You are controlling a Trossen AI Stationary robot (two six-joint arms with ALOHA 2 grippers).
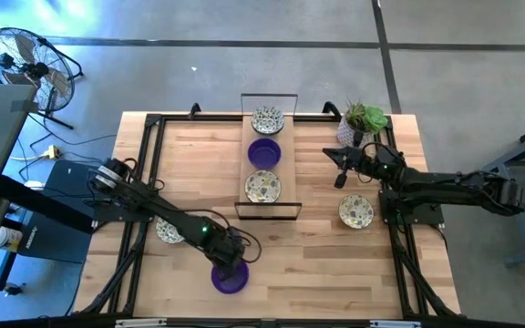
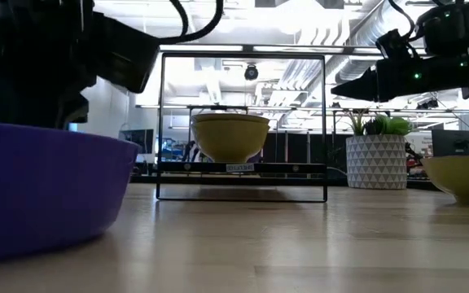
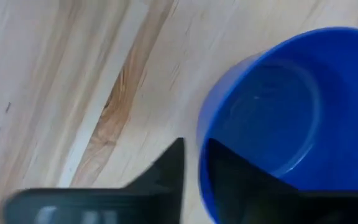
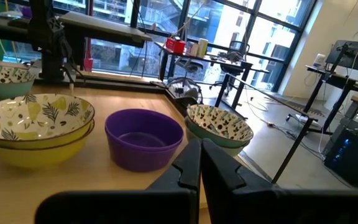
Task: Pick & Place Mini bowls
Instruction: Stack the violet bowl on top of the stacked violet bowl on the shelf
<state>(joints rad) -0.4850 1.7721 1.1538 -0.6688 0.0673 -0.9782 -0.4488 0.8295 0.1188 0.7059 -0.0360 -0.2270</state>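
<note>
Here, left hand (image 1: 232,265) astride purple bowl (image 1: 230,278) rim.

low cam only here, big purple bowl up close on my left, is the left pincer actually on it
Observer: Yes. The left pincer straddles the rim of the front purple bowl, one finger inside and one outside.
Operator: how many bowls in the rack, i only see one
Observer: Three in a row in the rack: the far speckled bowl, the middle purple bowl and the near speckled bowl.
Operator: right pincer holding anything
Observer: No. The right pincer is shut and empty, off to the right of the rack.
</note>
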